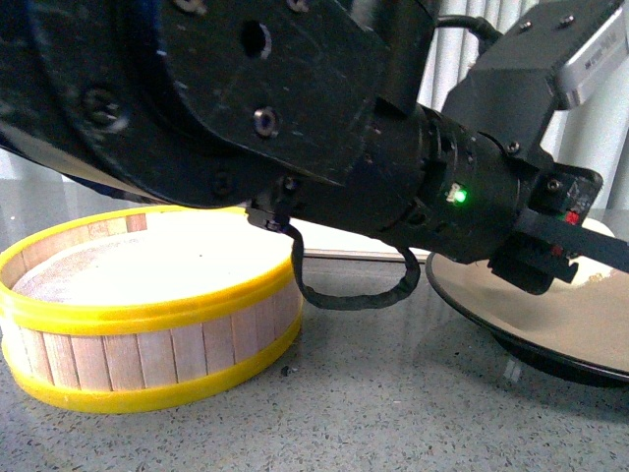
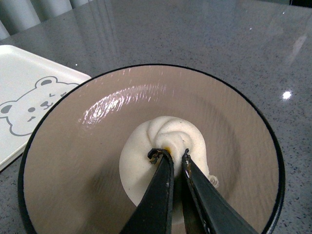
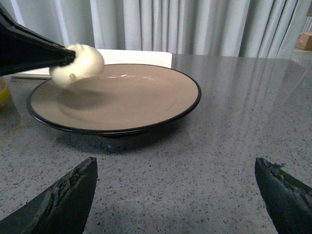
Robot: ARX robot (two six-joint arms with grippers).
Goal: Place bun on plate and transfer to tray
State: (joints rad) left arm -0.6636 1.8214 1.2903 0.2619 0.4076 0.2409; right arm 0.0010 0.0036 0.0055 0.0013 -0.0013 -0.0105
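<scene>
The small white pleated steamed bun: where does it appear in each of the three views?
Front view: partly visible at right; the black left arm covers part of it.
Left wrist view: white pleated bun at centre, in the left gripper.
Right wrist view: bun at upper left.
Shared landmark: beige black-rimmed round plate.

We note the glossy plate (image 2: 73,161), matt doughy bun (image 2: 170,131), wood-slatted steamer basket (image 1: 147,359), and polished speckled tabletop (image 3: 204,161).

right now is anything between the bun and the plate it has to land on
Nothing visible does. The left gripper holds the bun over the plate, and the plate's tan inside below it is bare.
</scene>
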